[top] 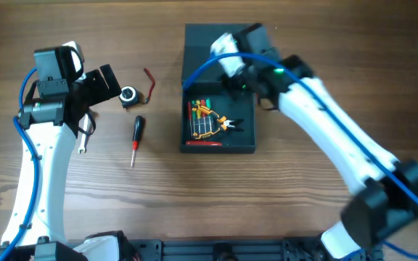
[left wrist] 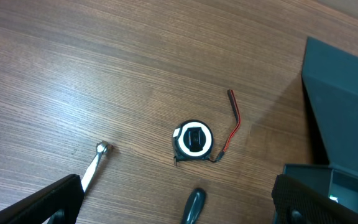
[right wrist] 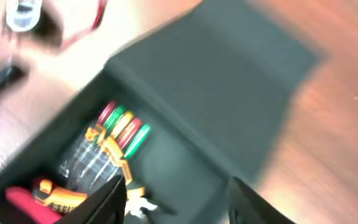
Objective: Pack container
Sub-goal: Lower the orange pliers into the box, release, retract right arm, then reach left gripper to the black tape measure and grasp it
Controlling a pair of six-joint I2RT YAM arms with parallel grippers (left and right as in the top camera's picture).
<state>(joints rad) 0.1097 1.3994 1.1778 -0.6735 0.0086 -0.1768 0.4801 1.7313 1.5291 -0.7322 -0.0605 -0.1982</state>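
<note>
The dark teal-grey container (top: 249, 138) stands open at table centre, its flap lid (top: 198, 47) folded back. Inside lie a clear pack of coloured screwdrivers (top: 202, 119), orange pliers (top: 227, 123) and a red tool (top: 205, 143). My right gripper (top: 249, 69) moves half open and empty over the box's right half; its view is blurred and shows the screwdriver pack (right wrist: 114, 134) and the box floor (right wrist: 179, 168). My left gripper (top: 104, 83) is open and empty above a tape measure (left wrist: 192, 140) and a red-black strap (left wrist: 234, 118). A dark-handled screwdriver (top: 136, 138) lies below it.
A slim metal tool (left wrist: 94, 165) lies on the wooden table left of the tape measure, also seen beside the left arm (top: 83, 141). The screwdriver's handle tip (left wrist: 193, 205) shows between my left fingers. The box corner (left wrist: 340, 81) is at the right of the left wrist view.
</note>
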